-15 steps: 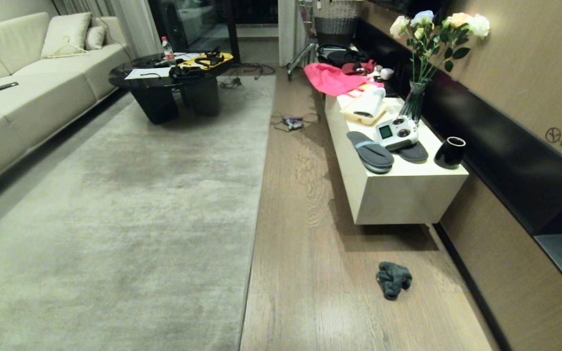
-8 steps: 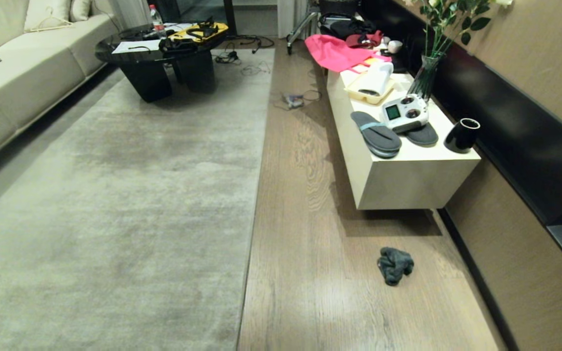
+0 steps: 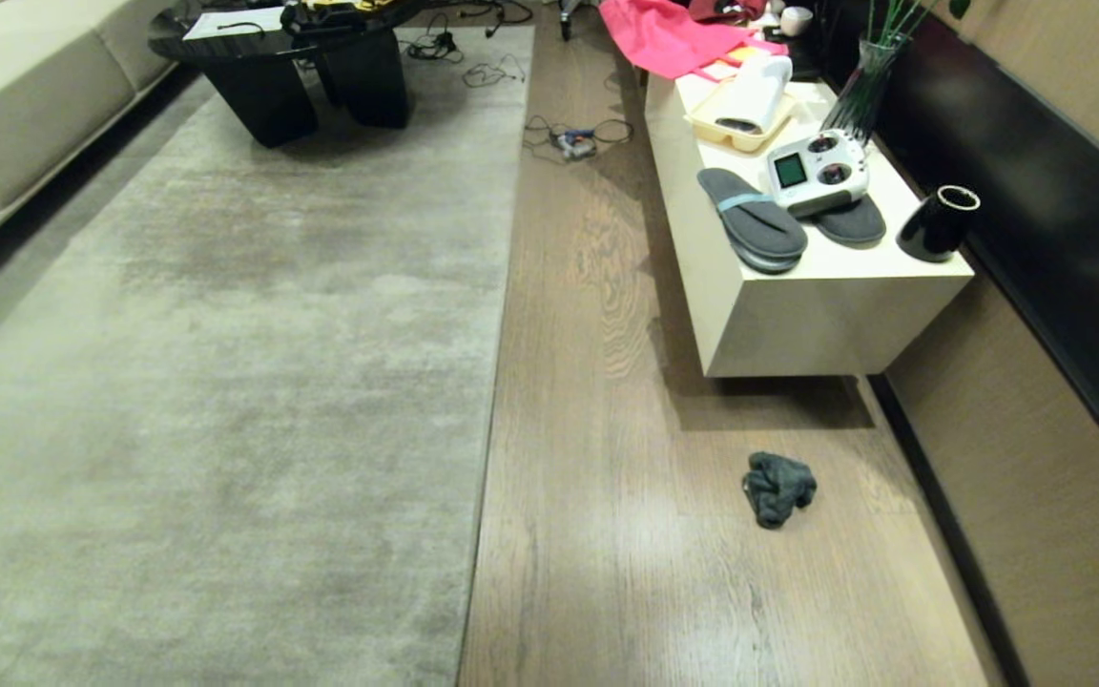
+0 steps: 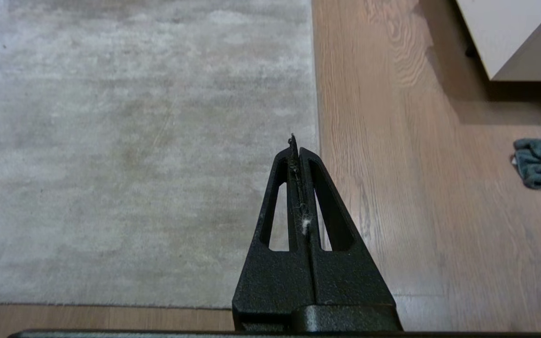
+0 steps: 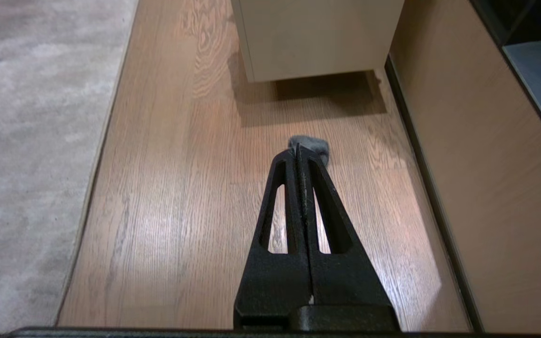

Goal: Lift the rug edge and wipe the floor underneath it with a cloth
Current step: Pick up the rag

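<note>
The task was at its very beginning: nothing was held and the rug edge [image 3: 490, 382] lay flat on the floor [image 3: 626, 572]. The left gripper [image 4: 295, 141] hung above the rug near that edge, its fingers pressed together and empty, with only a bit of lint between them. The right gripper [image 5: 297, 148] hung above the wooden planks with its fingers also pressed together, and the cloth [image 5: 309, 143] showed just beyond its tip. Neither arm appeared in the head view. The cloth [image 3: 777, 488] lay crumpled on the planks, well apart from the rug and near the front of the low cream cabinet [image 3: 798, 324]. In my judgement the next move called for the right gripper to spread its fingers, go down and pinch the cloth, while the left one prepared to take the thin border. The rug was pale and short-piled; the floor had a slight sheen. On the cabinet lay dark slippers [image 3: 750, 219], a white remote controller [image 3: 809, 175] and a black cup [image 3: 937, 225]; farther off stood a black coffee table [image 3: 292, 57] and a sofa [image 3: 15, 86].
</note>
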`<state>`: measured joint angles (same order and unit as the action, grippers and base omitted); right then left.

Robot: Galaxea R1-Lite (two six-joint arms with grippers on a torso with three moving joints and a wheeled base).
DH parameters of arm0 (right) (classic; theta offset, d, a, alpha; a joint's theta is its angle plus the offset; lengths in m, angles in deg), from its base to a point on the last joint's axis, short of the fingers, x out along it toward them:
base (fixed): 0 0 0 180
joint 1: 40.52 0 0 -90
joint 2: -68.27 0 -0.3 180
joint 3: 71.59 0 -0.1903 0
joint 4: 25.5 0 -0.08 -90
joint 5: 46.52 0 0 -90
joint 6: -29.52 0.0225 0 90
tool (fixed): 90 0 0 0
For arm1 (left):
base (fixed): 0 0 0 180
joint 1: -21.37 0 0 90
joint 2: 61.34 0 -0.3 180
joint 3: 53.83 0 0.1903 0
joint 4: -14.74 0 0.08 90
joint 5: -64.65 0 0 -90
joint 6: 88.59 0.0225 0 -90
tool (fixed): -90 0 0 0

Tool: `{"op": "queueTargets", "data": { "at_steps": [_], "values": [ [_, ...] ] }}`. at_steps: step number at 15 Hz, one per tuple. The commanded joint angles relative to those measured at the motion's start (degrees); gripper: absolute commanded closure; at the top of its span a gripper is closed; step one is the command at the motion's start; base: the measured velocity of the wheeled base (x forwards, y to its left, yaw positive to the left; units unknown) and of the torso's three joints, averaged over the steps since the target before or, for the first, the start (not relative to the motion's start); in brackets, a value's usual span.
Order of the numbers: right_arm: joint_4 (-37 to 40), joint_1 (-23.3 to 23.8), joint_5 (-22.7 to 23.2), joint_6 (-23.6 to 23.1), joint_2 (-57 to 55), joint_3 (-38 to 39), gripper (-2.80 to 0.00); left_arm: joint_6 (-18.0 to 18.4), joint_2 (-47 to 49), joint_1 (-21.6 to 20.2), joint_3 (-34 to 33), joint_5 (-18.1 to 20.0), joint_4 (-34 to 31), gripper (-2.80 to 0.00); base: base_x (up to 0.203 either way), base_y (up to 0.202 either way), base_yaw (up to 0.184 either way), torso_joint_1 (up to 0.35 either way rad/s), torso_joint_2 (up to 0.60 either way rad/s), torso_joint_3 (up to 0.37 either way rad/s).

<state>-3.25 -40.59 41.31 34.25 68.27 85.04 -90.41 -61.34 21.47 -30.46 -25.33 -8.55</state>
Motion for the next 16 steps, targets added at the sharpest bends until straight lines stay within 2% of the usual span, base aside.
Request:
{"op": "queueTargets", "data": {
  "at_steps": [1,16],
  "values": [
    [-0.02,-0.01,-0.03,0.02,0.00,0.00,0.00,0.06,0.00,-0.01,0.00,-0.02,-0.07,0.00,0.000,0.000,0.000,0.002,0.00,-0.198],
    [-0.02,-0.01,-0.03,0.02,0.00,0.00,0.00,0.06,0.00,-0.01,0.00,-0.02,-0.07,0.00,0.000,0.000,0.000,0.001,0.00,-0.197]
  ]
}}
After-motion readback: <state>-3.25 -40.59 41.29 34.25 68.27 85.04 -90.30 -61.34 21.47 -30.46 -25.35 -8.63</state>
